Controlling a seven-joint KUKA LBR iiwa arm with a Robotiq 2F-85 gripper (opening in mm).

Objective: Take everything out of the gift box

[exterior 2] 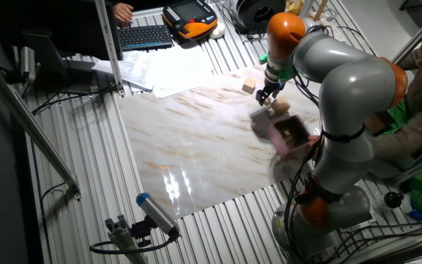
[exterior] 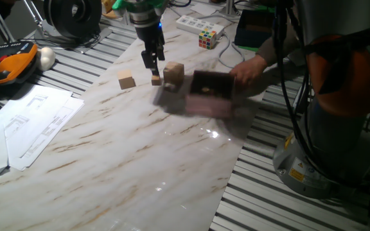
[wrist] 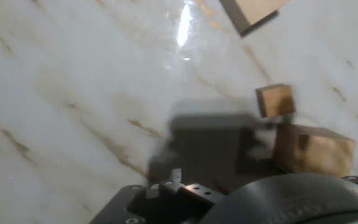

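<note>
The pale pink gift box with its dark inside is motion-blurred at the right of the marble table; a person's hand is at its far side. It also shows blurred in the other fixed view. Three tan wooden blocks lie on the table outside it: a large one, a small one and a middle one. They also show in the hand view. My gripper hangs just above the small block, empty, its fingers apart.
A multicoloured puzzle cube and a white power strip lie at the back. Papers and an orange teach pendant are at the left. A dark green-edged box stands at the back right. The robot base stands to the right.
</note>
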